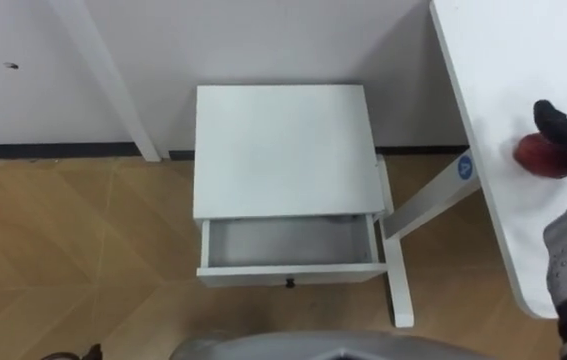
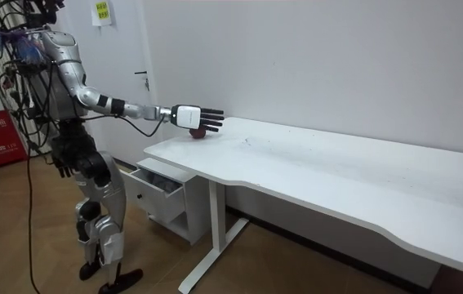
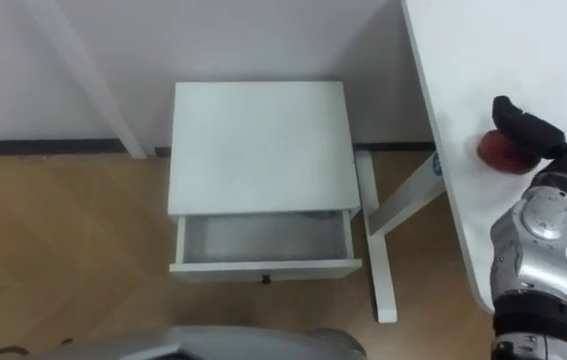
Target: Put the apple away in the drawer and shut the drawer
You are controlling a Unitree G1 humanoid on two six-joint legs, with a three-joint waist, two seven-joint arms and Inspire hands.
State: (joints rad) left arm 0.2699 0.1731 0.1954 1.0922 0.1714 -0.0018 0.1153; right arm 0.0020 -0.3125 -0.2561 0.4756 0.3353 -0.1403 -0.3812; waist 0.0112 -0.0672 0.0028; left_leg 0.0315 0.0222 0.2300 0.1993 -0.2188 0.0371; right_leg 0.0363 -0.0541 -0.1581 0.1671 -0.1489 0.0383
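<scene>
Reaching for the apple; grasp not yet made. I have the robot standing at the end of the white table (image 1: 503, 120), the low cabinet (image 1: 283, 150) beside it, and its drawer (image 1: 293, 271) pulled out, empty. Right hand (image 2: 190, 116) is over the apple (image 1: 545, 155) on the table, fingers stretched, gripping nothing. Left hand (image 2: 62, 167) hangs at the hip. Next, I judge: curl round the apple, lift, carry to the drawer.

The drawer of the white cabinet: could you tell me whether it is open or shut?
Open: the drawer is pulled out, its empty inside visible.
</scene>
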